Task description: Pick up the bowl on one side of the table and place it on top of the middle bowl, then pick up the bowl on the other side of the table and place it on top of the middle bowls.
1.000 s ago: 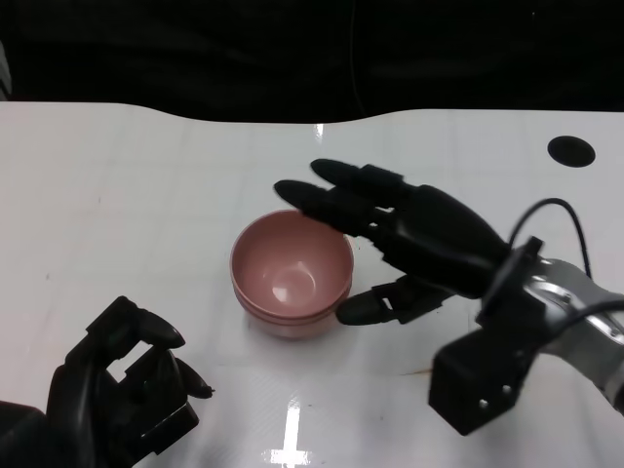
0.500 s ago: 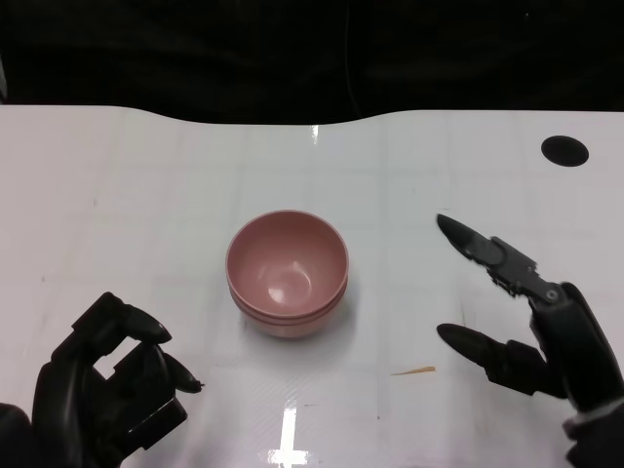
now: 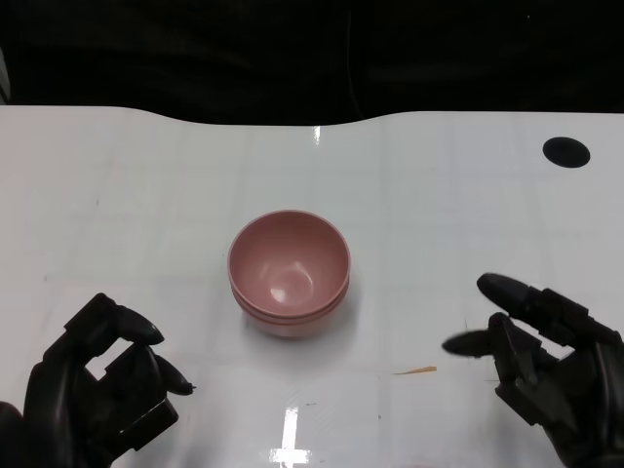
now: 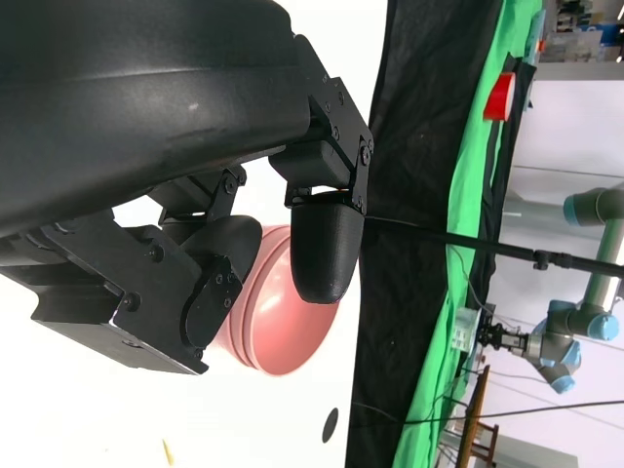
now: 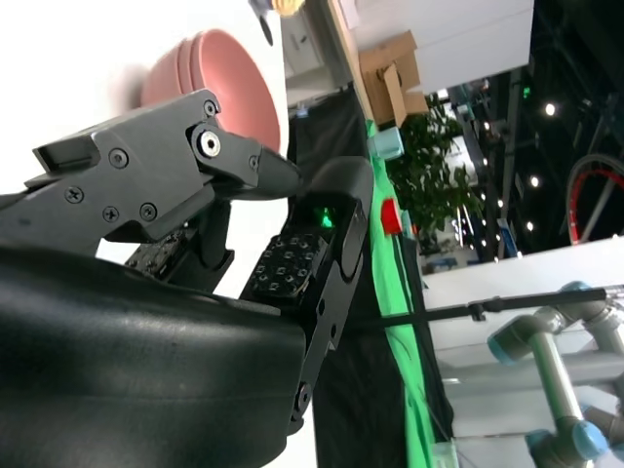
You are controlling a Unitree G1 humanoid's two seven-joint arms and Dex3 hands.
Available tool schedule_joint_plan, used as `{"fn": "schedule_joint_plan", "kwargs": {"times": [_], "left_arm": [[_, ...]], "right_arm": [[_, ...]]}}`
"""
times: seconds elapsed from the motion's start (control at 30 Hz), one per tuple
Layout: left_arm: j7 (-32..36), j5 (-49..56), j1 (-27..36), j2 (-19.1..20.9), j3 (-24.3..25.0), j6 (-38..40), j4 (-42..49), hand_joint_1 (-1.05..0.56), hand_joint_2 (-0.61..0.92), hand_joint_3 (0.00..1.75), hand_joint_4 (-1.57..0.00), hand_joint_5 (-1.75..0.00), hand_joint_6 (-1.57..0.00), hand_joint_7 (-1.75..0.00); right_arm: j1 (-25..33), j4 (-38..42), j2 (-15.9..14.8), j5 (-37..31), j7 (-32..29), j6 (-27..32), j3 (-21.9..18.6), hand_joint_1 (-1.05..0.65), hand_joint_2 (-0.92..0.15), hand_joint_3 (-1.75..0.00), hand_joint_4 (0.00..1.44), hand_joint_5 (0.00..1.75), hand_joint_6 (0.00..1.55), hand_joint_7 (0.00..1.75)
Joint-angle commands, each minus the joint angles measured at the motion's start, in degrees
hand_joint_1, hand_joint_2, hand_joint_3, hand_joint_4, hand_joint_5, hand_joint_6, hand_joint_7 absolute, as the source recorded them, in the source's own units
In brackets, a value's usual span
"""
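Smooth round pink bowls point(image 3: 290, 274), nested, sit mid tabletop point(image 3: 146, 195), glossy white. Left hand point(image 3: 93, 390) fingers curled in, empty; right hand point(image 3: 551, 366) fingers partly closed, empty, near front edge.

Stack of pink bowls point(image 3: 290, 274): nested one inside another, upright, openings up. Rims sit close together, seen as layered bands on stack's side; exact count not discernible. Top bowl interior smooth, glossy, bearing light reflection, holding nothing. Stack rests on white table point(image 3: 146, 185), near middle, well apart from all edges. Nothing touches stack. Same stack visible in left wrist view point(image 4: 283, 322).
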Motion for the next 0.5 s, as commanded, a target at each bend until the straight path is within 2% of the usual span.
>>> {"fn": "schedule_joint_plan", "kwargs": {"times": [0.03,0.13,0.23,0.37,0.5], "left_arm": [[-0.99,-0.97,0.17,0.85,0.55,-0.29,-0.21,0.09,0.51,1.5,-0.81,-1.75,-0.69,-1.75],[-1.5,-1.64,-0.42,1.24,0.93,-0.41,0.37,0.08,0.5,1.51,-0.84,-1.75,-0.7,-1.75],[-1.31,-1.86,-0.94,1.39,1.26,0.12,0.44,0.08,0.48,1.51,-0.87,-1.75,-0.72,-1.75],[-1.04,-1.78,-1.13,1.54,1.29,0.59,0.22,0.07,0.47,1.51,-0.88,-1.75,-0.73,-1.75],[-0.91,-1.52,-1.17,1.47,1.2,0.47,0.15,0.07,0.47,1.51,-0.87,-1.75,-0.74,-1.75]], "right_arm": [[0.93,-0.98,-0.02,2.04,3.8,1.33,-1.37,-0.04,-0.69,-0.91,0.89,1.72,0.85,1.34],[1.32,-1.77,0.07,2.64,5.32,3.98,-2.04,-0.07,-0.64,-0.96,0.9,1.74,0.75,1.55],[1.21,-2.67,-0.06,4.46,6.31,8.03,-2.96,-0.08,-0.62,-0.97,0.89,1.75,0.7,1.66],[1.09,-3.82,-0.14,6.14,7.0,12.61,-4.31,-0.07,-0.61,-0.99,0.85,1.75,0.65,1.72],[0.6,-3.7,0.42,6.94,8.04,14.14,-5.58,-0.06,-0.6,-1.01,0.85,1.75,0.64,1.74]]}}
